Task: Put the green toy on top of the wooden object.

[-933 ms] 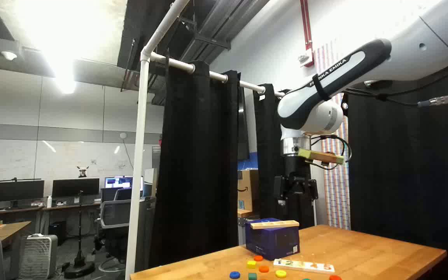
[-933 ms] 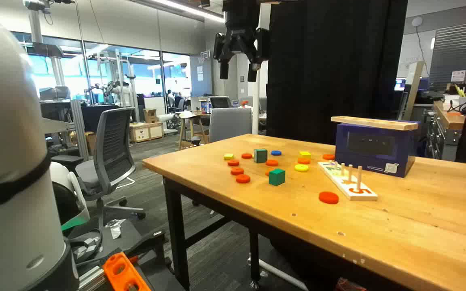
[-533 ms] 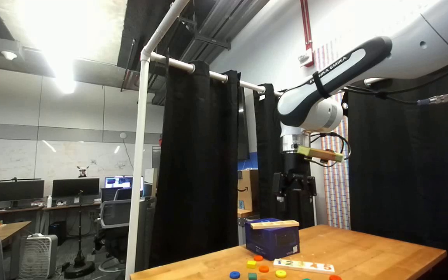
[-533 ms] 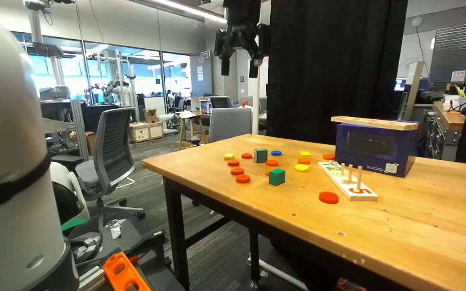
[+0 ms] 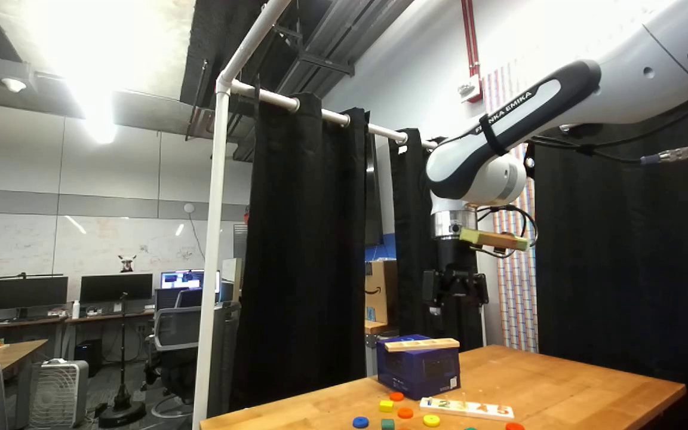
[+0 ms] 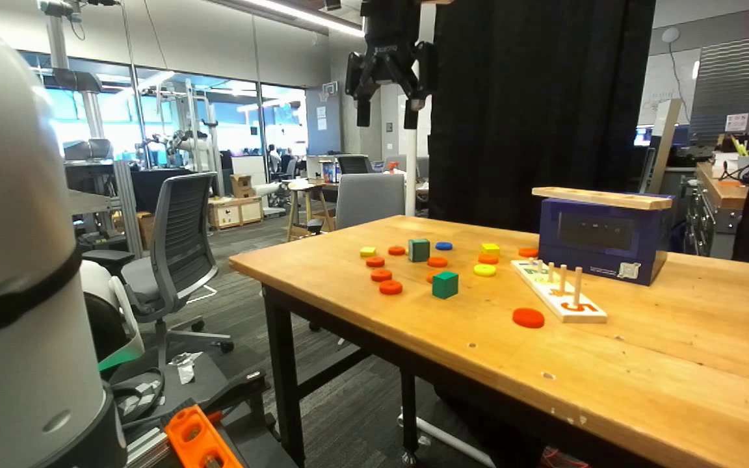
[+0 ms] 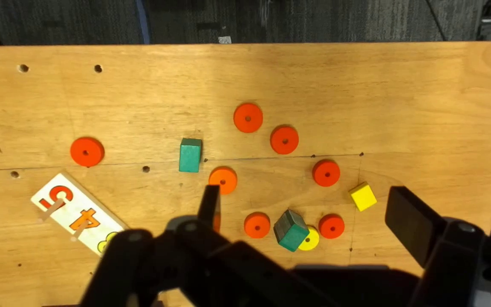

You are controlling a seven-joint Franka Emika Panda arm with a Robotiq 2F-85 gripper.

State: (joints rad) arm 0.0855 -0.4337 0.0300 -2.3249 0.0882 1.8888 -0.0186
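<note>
- Had fingers [image 6: 363, 113] spread, holding nothing.
- Judged green blocks [image 7: 190, 158], inward from a long edge of the desk [image 7: 335, 85], probably light, stiff.
- Called for pinching opposite faces.

Arm [image 5: 514, 119]: "FRANKA EMIKA", partly hidden; peg bd [image 5: 466, 408]: nos. 1–5; blue box [image 6: 586, 244] txt too blurry.

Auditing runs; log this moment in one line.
end effector: open, empty, above table; green blocks: on table; wooden strip: on blue box
</note>
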